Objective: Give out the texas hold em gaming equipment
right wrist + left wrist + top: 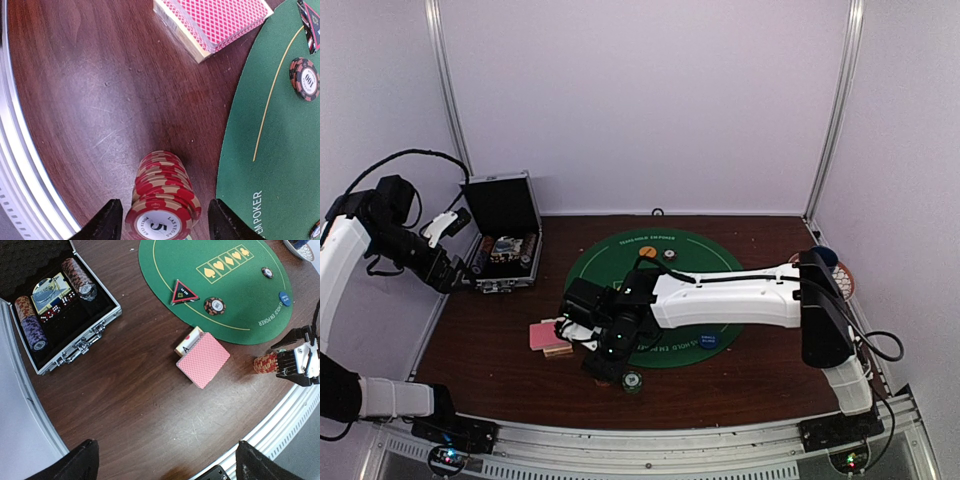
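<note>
A stack of red-and-tan poker chips stands on the wood near the table's front rail, beside the green mat. My right gripper is open and straddles the stack, with a thin gap at each finger. The same stack shows in the left wrist view. A pink-backed deck of cards lies left of it, partly over a face-up ace. The mat carries a red triangle, a dark chip and a blue disc. My left gripper hangs open and high, holding nothing.
An open black silver-edged case with rolls of chips stands at the far left. A patterned plate sits at the mat's right. An orange disc and a small chip lie on the mat's far side. The metal rail runs close beside the stack.
</note>
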### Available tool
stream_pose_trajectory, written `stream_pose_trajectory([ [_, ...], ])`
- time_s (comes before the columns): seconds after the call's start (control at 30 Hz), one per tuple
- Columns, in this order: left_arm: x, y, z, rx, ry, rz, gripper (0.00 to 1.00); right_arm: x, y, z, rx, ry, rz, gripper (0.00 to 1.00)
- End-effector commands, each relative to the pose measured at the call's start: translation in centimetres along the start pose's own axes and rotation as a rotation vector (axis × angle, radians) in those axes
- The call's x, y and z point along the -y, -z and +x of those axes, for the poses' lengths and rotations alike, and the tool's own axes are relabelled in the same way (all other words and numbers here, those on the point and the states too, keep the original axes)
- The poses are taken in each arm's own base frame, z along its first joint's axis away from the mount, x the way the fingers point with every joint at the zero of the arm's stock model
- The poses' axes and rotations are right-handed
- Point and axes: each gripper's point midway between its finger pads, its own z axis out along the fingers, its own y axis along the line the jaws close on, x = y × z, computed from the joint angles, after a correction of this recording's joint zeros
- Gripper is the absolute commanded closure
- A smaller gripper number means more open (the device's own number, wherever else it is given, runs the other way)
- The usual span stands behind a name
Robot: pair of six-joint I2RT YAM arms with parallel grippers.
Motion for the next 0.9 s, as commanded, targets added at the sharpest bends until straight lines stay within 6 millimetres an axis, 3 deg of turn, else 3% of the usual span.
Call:
stream_pose_trajectory([
  [0.0,0.1,1.0,-0.7,0.039,-0.020,-0.013,0.02,0.4,0.1,0.3,-0.012,-0.011,0.002,0.40],
  [0.67,0.1,1.1,-0.8,0.041,-0.024,-0.019,0.02,0.5,-1.1,1.1,-0.047,-0.004,0.003,0.41],
  [0.87,0.1,1.1,-0.8,0.042,-0.025,-0.021,0.02,0.4,-1.3,1.1,-0.048,-0.003,-0.001,0.37],
])
